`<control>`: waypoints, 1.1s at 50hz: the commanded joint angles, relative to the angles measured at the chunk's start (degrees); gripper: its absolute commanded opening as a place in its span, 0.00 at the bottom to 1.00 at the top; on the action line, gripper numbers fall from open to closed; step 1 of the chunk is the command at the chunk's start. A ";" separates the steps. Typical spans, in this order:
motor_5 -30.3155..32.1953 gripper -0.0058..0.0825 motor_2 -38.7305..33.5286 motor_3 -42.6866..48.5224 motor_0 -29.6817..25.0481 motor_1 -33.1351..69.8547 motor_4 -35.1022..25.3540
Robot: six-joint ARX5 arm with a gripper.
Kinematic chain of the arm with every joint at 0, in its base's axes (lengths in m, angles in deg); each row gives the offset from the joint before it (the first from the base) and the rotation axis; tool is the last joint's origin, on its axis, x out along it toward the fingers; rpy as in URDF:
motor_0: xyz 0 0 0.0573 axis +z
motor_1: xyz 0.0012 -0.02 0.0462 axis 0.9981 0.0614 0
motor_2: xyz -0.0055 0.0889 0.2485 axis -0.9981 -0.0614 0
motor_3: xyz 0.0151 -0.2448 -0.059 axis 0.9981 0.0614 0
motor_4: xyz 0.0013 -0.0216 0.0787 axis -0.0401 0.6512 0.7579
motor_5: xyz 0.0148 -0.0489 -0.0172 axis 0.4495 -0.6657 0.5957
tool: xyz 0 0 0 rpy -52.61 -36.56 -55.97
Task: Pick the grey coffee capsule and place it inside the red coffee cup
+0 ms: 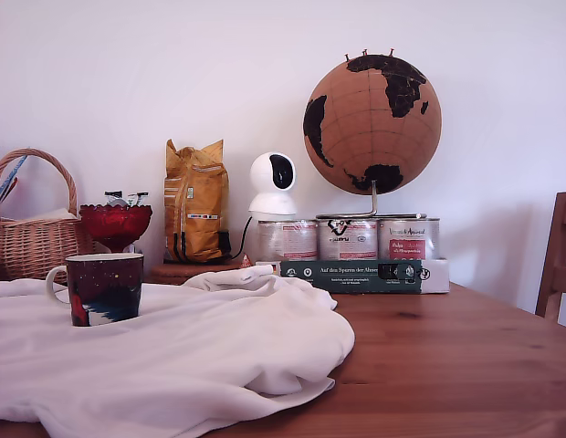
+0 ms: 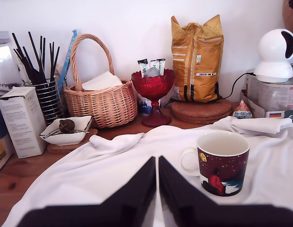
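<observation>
The red coffee cup (image 1: pixel 106 288) (image 2: pixel 224 165), a dark red speckled mug with a white handle, stands upright on the white cloth (image 1: pixel 210 356) (image 2: pixel 113 161); as far as its inside shows, it looks empty. A grey domed object that looks like the grey coffee capsule (image 2: pixel 151 72) lies in the red glass footed bowl (image 2: pixel 154 87) (image 1: pixel 115 223) among some sachets. In the wrist view my gripper (image 2: pixel 157 161) hangs low over the cloth, beside the mug and short of the bowl. Its black fingers (image 2: pixel 137 189) are together with nothing between them. The exterior view does not show the gripper.
A wicker basket (image 2: pixel 101 101) (image 1: pixel 32 242), a yellow bag (image 2: pixel 197 59) (image 1: pixel 195 203) and a white camera (image 2: pixel 275 52) (image 1: pixel 272 184) line the back. A globe (image 1: pixel 372 112) stands on cans (image 1: pixel 347 239). A white dish (image 2: pixel 66 132) and a carton (image 2: pixel 22 120) flank the cloth. A chair (image 1: pixel 557 260) stands at the exterior view's right.
</observation>
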 commanded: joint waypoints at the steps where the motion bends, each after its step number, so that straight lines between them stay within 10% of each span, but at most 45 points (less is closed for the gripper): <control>1: -1.66 0.05 -2.21 11.13 1.97 -0.83 -3.04; 21: -4.81 0.05 -2.21 10.19 1.97 -0.83 -3.39; 40: -19.93 0.04 -1.73 -12.79 1.99 -0.52 -2.86; 55: -20.13 0.04 -1.31 -13.16 2.01 15.41 -0.50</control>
